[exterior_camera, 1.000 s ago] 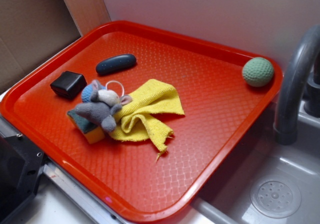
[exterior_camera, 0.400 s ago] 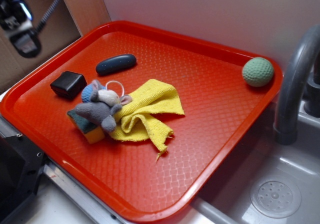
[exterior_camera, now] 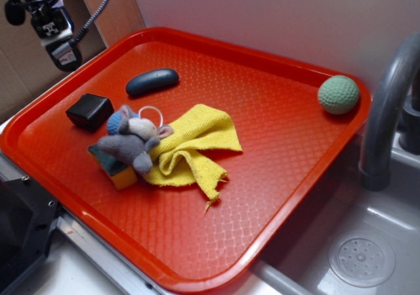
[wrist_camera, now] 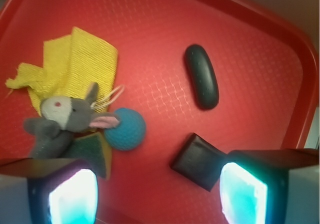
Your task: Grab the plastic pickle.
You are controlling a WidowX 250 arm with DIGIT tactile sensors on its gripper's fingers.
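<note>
One change matters: your tool (exterior_camera: pixel 56 45) has dropped closer to the plastic pickle (exterior_camera: pixel 152 83), jaws parted and empty, so you're still only approaching

Pickle (exterior_camera: pixel 152 83) (wrist_camera: pixel 201 83): smooth dark plastic, faint sheen; tray (exterior_camera: pixel 275 144) at its 3 o'clock: glossy red plastic, embossed waffle texture; cloth (exterior_camera: pixel 190 147): coarse yellow weave, frayed edge; mouse (exterior_camera: pixel 131 144): grey plush; ball (exterior_camera: pixel 338 95): matt green, dimpled; block (exterior_camera: pixel 89 111): glossy black.
</note>
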